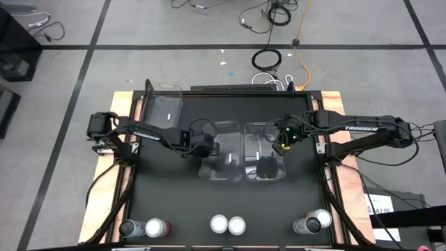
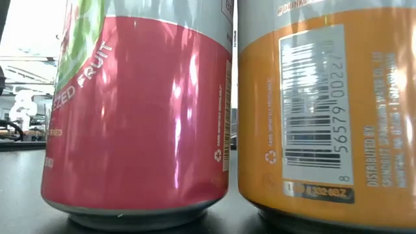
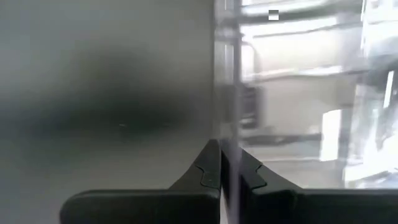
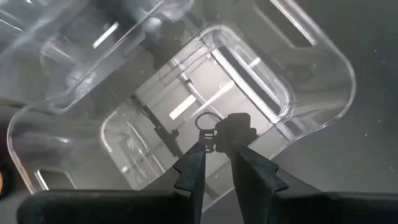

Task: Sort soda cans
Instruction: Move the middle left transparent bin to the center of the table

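Six soda cans stand in pairs along the table's near edge: one pair at the left (image 1: 142, 227), one in the middle (image 1: 228, 224), one at the right (image 1: 313, 223). The low view shows the middle pair up close, a pink-red can (image 2: 136, 110) and an orange can (image 2: 325, 110), each upright on its base. Two clear bins sit side by side at mid-table. My left gripper (image 1: 209, 146) is shut on the left wall of the middle bin (image 1: 223, 157). My right gripper (image 1: 282, 139) is above the right bin (image 1: 265, 157). My left gripper pinches the middle bin's left wall (image 3: 222, 163) between its two fingers, at the upper edge. The bin rests on the table. My right gripper comes from above, pointing down, with both fingers above the inside of the right bin. That bin rests on the table.
A third clear bin (image 1: 167, 111) lies at the table's far left corner. Black mat lies bare between the bins and the cans. Cables run on the floor beyond the far edge.
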